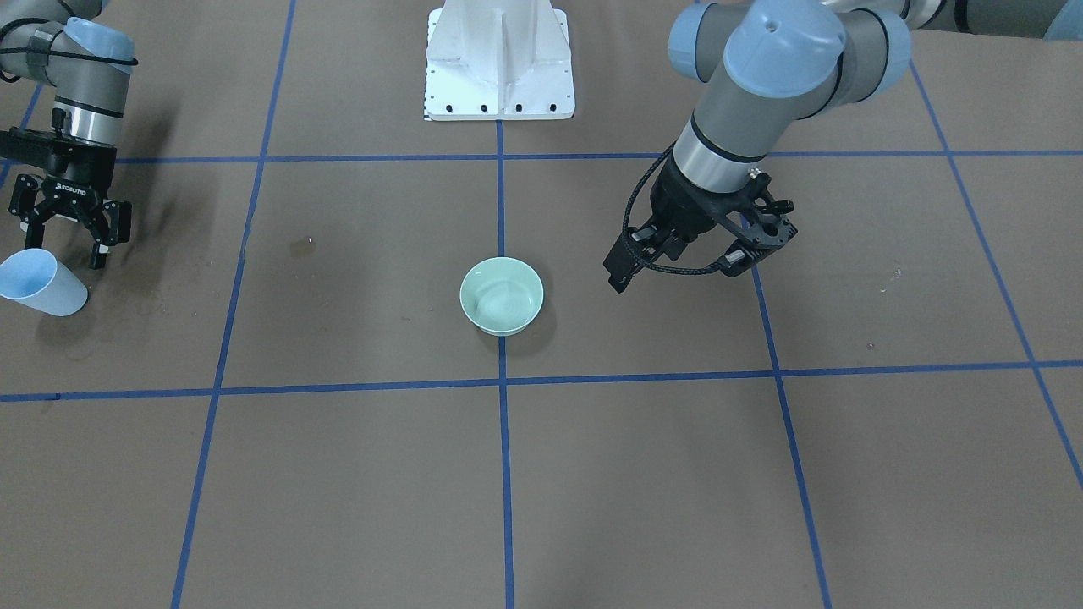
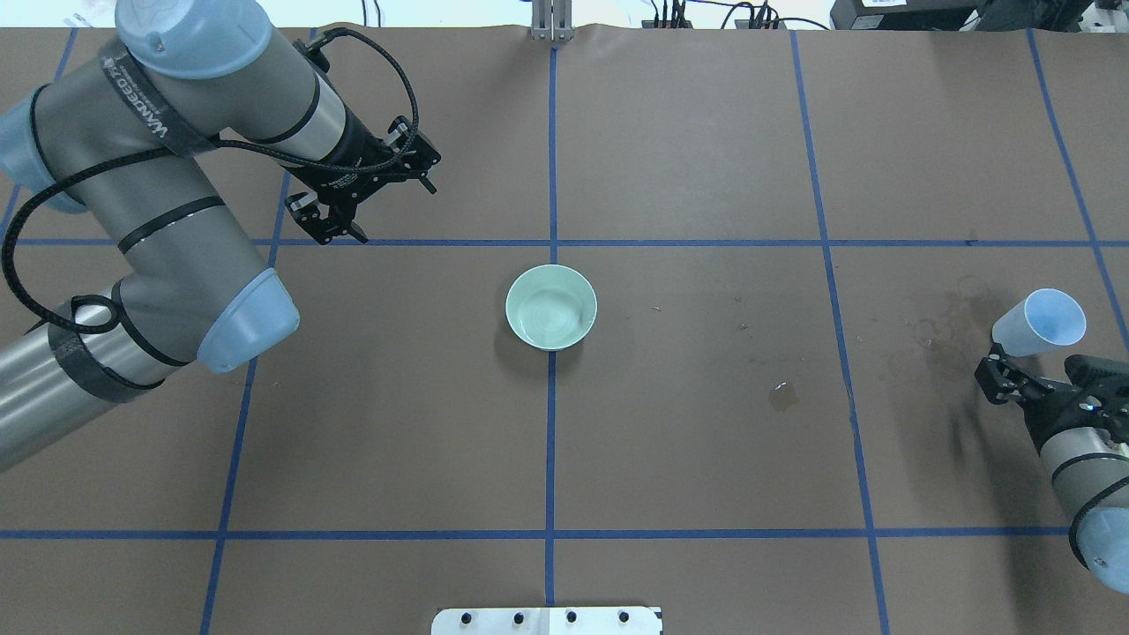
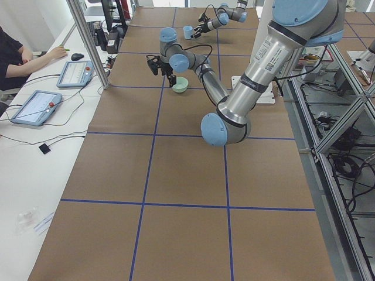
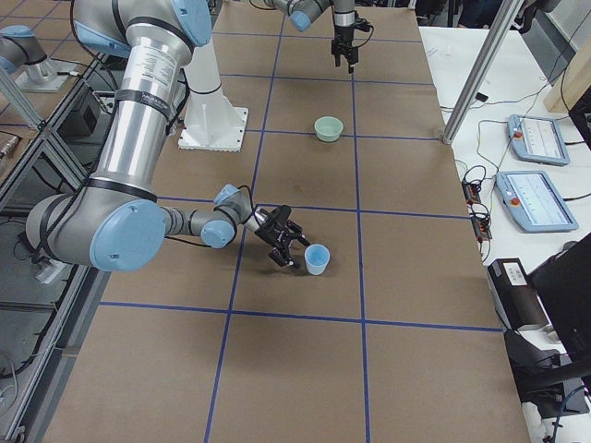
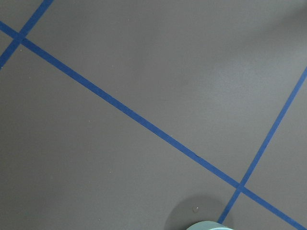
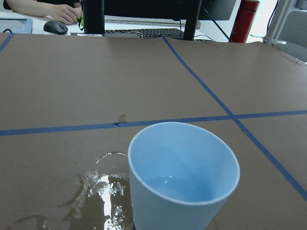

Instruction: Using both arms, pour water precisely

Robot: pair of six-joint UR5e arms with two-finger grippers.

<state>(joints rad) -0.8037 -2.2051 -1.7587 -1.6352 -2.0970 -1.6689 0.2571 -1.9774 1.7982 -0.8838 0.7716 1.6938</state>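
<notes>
A light blue cup [image 1: 42, 283] stands upright on the brown table, with a little water [image 6: 180, 189] in its bottom. My right gripper [image 1: 66, 245] is open and empty just behind the cup, apart from it; both also show in the overhead view, the cup [image 2: 1039, 322] and the gripper [image 2: 1014, 375]. A pale green bowl [image 1: 501, 296] sits at the table's middle, with faint ripples of water inside [image 2: 549, 313]. My left gripper [image 1: 677, 272] is open and empty, hovering above the table beside the bowl. The left wrist view shows only the bowl's rim [image 5: 208, 226].
A spilled puddle [image 6: 103, 191] glints on the table beside the cup. A small wet spot [image 2: 782, 395] lies between bowl and cup. The white pedestal [image 1: 499, 59] stands at the robot's side. Operators' tablets [image 4: 537, 138] lie on a side table.
</notes>
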